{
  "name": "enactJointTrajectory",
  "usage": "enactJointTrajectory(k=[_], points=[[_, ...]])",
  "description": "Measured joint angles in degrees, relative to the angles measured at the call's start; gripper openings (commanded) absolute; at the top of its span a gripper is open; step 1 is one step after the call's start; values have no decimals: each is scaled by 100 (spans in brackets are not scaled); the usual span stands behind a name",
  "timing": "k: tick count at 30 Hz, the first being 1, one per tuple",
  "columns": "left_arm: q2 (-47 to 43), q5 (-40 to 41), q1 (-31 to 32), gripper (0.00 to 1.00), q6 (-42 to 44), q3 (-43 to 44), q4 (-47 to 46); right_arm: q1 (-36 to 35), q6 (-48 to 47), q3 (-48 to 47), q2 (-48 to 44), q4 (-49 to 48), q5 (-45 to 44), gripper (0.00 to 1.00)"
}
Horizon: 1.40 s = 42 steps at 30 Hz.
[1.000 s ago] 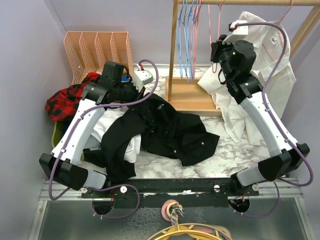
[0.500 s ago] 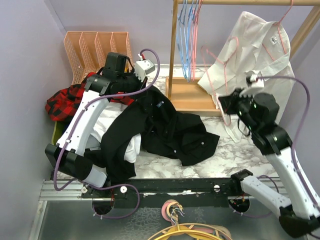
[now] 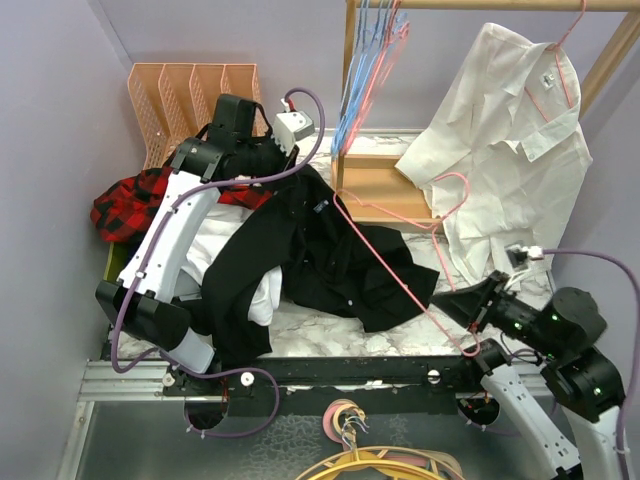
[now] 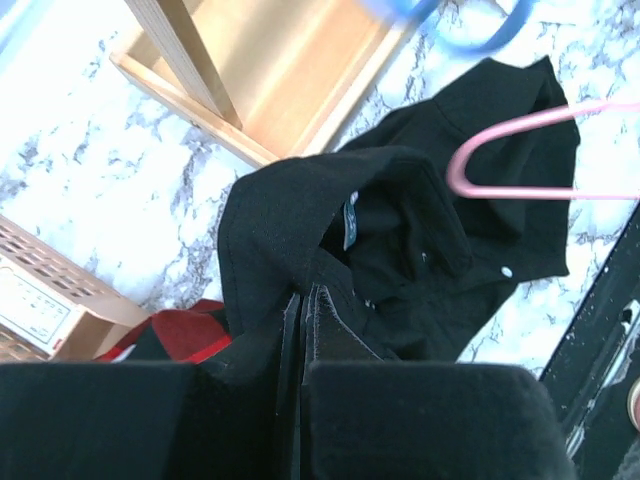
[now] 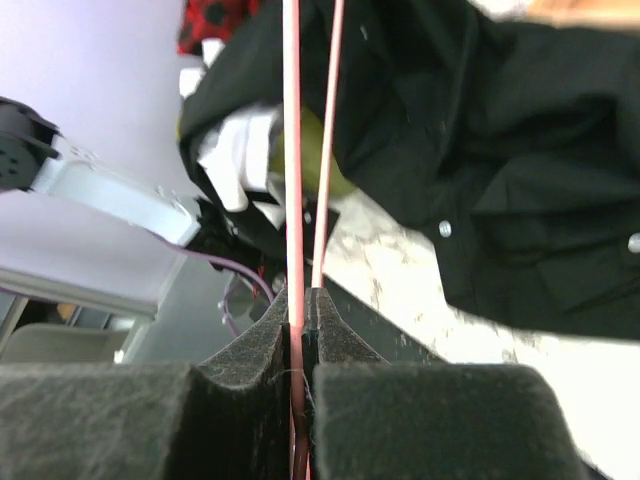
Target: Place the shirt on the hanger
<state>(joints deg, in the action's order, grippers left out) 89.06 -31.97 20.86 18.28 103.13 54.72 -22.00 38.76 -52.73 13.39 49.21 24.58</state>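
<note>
Pink wire hanger [image 5: 292,150] is being pinched on one thin run of wire by the right fingers [image 5: 430,420], clenched tight, at the near right of the bench [image 3: 320,322]. The frame is being held out diagonally over the black shirt [image 3: 340,260], with its far corner close by the collar and its hook toward the white shirt [image 3: 510,130] and the wooden rack base [image 3: 385,200].

Black shirt is lying crumpled mid-bench. A fold beside its collar is being pinched and raised by the left fingers [image 4: 420,420], clenched on cloth.

Risks being noted:
- The wire may be twisted round in so narrow a pinch, and the far corner then driven into a fold instead of the neck opening.
- The hook may be caught on the white shirt's hem or the rack.
- Cloth may be dragged out of the left pinch if the wire is pushed against it.
- The pale garment [image 3: 265,295] under the black shirt may be hauled along.
</note>
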Motion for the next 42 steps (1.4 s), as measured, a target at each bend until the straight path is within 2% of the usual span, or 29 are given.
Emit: enactJointTrajectory(k=[4, 7, 13, 19, 24, 32, 34, 37, 39, 40, 42], points=[[74, 92, 39, 0, 11, 345, 35, 4, 160, 573, 103, 63, 448, 1], [85, 129, 225, 0, 87, 527, 90, 11, 144, 656, 319, -83, 608, 1], [90, 243, 914, 0, 343, 549, 313, 17, 142, 911, 662, -879, 815, 1], [118, 420, 1113, 0, 511, 654, 509, 22, -79, 1095, 1172, -1576, 863, 1], [177, 728, 1373, 0, 699, 1141, 796, 22, -273, 1338, 1451, -2116, 866, 1], [249, 966, 1840, 1, 850, 1318, 1008, 22, -203, 2218, 2068, -3696, 1128, 1], [310, 1067, 1899, 14, 848, 1263, 1003, 22, -149, 2282, 2330, -4092, 1241, 1], [455, 1386, 1945, 69, 855, 1207, 962, 24, -52, 2382, 2538, -4599, 1353, 1], [542, 1779, 1971, 94, 841, 1147, 826, 24, -15, 2448, 2601, -4830, 1390, 1], [560, 1987, 1976, 98, 833, 1102, 765, 24, -2, 2476, 2638, -4944, 1394, 1], [555, 2457, 1965, 99, 828, 940, 634, 26, 0, 2516, 2704, -5112, 1392, 1]])
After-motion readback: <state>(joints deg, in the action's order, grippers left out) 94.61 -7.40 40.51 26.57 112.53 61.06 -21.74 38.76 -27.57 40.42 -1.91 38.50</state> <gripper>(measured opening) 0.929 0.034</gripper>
